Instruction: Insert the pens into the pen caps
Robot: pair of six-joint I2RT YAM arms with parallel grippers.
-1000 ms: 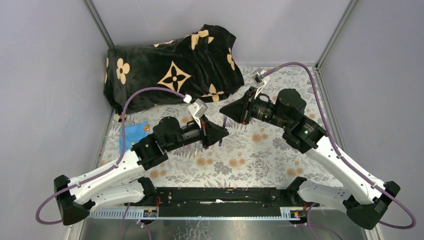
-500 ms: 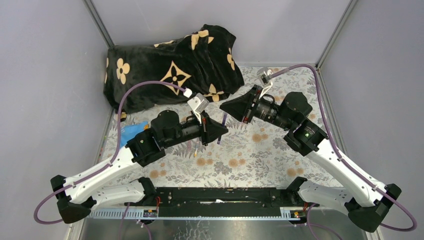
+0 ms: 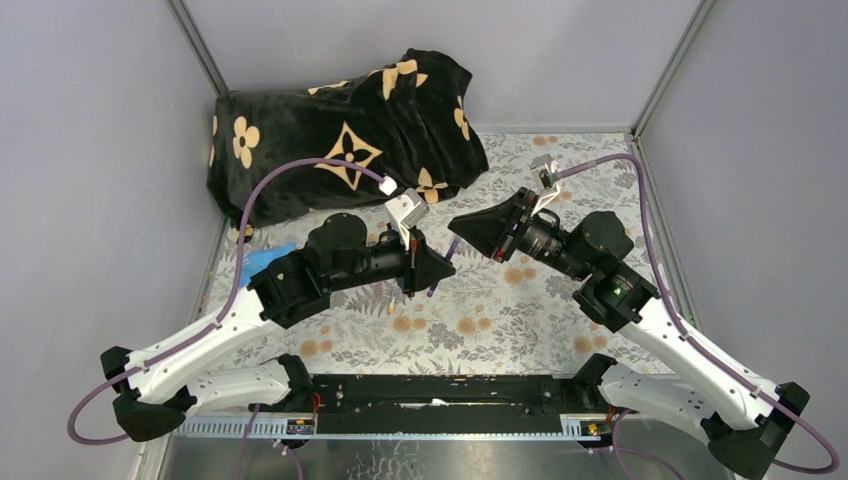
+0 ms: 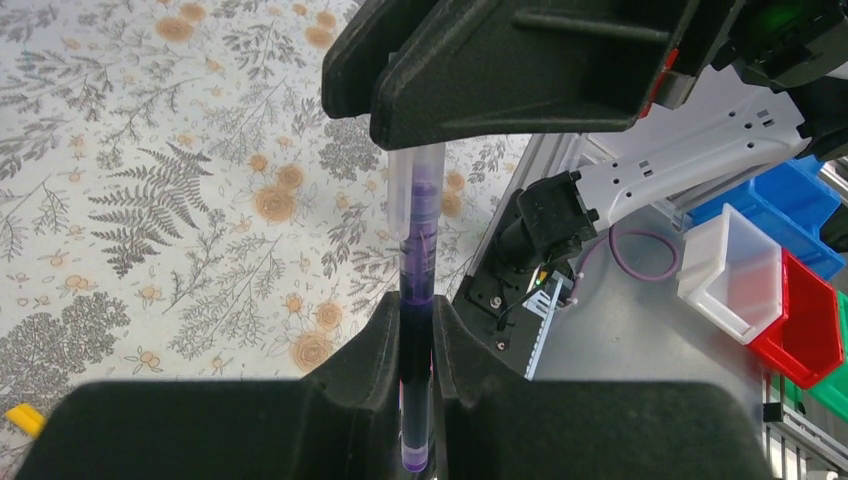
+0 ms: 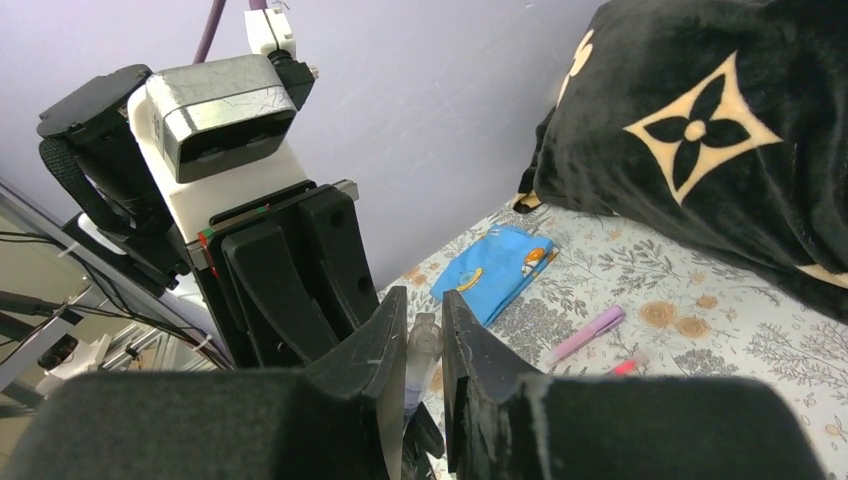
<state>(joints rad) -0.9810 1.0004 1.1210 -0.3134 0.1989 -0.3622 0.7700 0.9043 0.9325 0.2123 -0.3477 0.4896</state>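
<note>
Hidden or unclear: in the top view the join of pen and cap is mostly covered by the two grippers, and only a short purple length shows between them. In the left wrist view the upper end of the clear cap (image 4: 415, 190) is lost behind the right gripper's fingers, but the rear end of the dark purple pen (image 4: 415, 300) shows beyond the left gripper's fingers. A small pink piece (image 5: 625, 366) lying below the black flowered blanket (image 5: 720, 130) is too blurred to tell whether it is a pen or a cap.

Pose: both arms reach inward and meet nose to nose, just on the near side of the blanket's right front corner, raised above the flowered table cover (image 3: 520, 310). The left gripper (image 4: 415, 305) is clamped on the pen. The right gripper (image 5: 422, 310) is clamped on the cap. The pen's tip sits inside the cap's mouth, the two in one line.

A lilac pen (image 5: 585, 333) lies on the cover near the blanket's front edge; a blue packet (image 5: 495, 270) lies beside the blanket's left corner.
</note>
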